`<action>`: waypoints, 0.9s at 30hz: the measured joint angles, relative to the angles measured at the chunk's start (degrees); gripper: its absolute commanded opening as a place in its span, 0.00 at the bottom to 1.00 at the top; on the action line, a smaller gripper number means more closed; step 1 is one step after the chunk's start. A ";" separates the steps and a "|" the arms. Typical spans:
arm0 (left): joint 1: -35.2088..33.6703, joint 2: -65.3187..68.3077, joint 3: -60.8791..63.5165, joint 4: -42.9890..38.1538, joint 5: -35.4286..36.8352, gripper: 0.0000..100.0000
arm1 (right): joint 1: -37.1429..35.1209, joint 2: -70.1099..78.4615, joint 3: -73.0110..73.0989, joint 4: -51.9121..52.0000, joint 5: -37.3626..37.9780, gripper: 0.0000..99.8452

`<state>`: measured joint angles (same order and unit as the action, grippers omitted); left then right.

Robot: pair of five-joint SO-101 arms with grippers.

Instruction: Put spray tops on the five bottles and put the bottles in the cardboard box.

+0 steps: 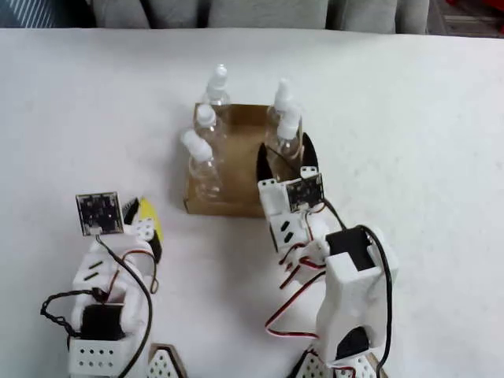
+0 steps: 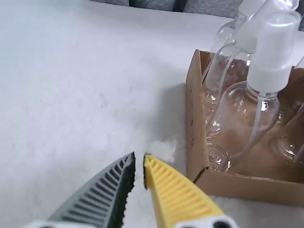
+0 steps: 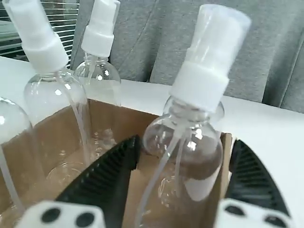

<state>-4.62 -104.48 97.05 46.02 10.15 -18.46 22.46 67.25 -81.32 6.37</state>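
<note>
A shallow cardboard box (image 1: pixel 236 201) lies mid-table with several clear bottles upright in it, each wearing a white spray top. My right gripper (image 1: pixel 286 146) is open, its black fingers on either side of the bottle (image 1: pixel 288 135) at the box's near right corner without squeezing it. In the right wrist view that bottle (image 3: pixel 190 156) stands between the fingers of the right gripper (image 3: pixel 185 142), with small gaps on both sides. My left gripper (image 1: pixel 138 203) rests on the table left of the box. Its grey and yellow fingers (image 2: pixel 164 183) are shut on nothing, a little short of the box wall (image 2: pixel 192 128).
The white table (image 1: pixel 87 110) spreads wide around the box. Grey upholstery (image 1: pixel 236 12) lines the far edge. Both arm bases stand at the near edge, with red and black cables (image 1: pixel 291 283) looping beside the right arm.
</note>
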 measured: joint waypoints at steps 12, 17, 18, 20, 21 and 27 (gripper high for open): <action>0.00 0.00 0.00 0.00 0.00 0.05 | 0.00 0.00 1.05 -0.44 0.00 0.25; 0.00 0.00 0.00 0.00 0.00 0.05 | 0.00 0.00 1.05 -0.44 0.00 0.25; 0.00 0.00 0.00 0.00 0.00 0.05 | 0.00 0.00 1.05 -0.44 0.00 0.25; 0.00 0.00 0.00 0.00 0.00 0.05 | 0.00 0.00 1.49 -0.44 0.00 0.25; 0.00 0.00 0.00 0.00 0.00 0.05 | 0.00 0.00 1.76 -0.44 0.18 0.25; 0.00 0.00 0.00 0.00 -1.49 0.05 | -0.26 -0.09 2.90 -0.53 0.18 0.25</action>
<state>-4.62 -104.48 97.05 46.02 8.66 -18.73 22.37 70.15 -81.85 6.55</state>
